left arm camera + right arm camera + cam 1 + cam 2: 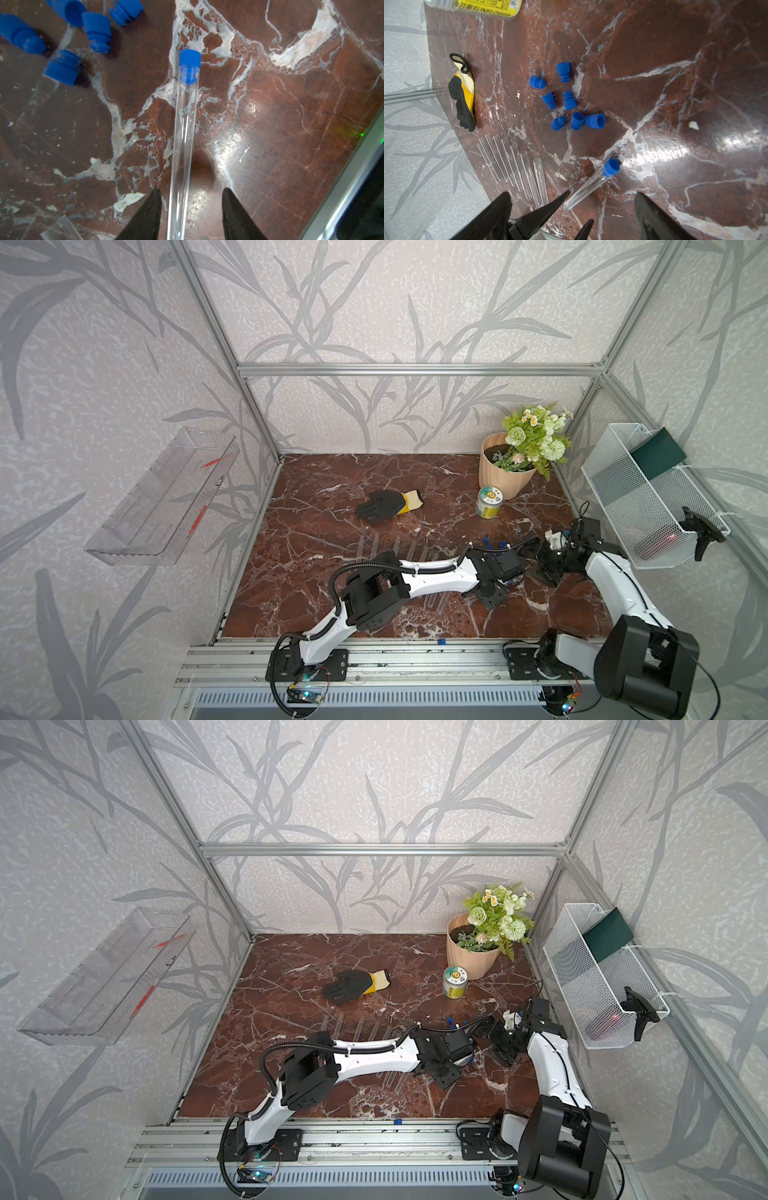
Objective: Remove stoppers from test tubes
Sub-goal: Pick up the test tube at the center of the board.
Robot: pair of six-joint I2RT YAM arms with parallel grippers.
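Seven loose stoppers (569, 100) lie bunched on the table (664, 62), and seven open tubes (526, 176) lie side by side in a row near them. Caps sit in one heap and glass in another, likely so that waiting parts keep clear of the working spot.

One capped tube (182, 135) lies apart from the row, its stopper (190, 58) seated in the mouth. The left gripper (192, 189) straddles that tube near its rounded end. Its jaws are partly spread, and a gap shows between each fingertip and the glass. It seems placed there to clamp and steady the tube.

The right gripper (573, 194) hangs above the same tube with its jaws spread wide, holding nothing. That width would suit coming down around the cap. By this count the task looks far from finished.
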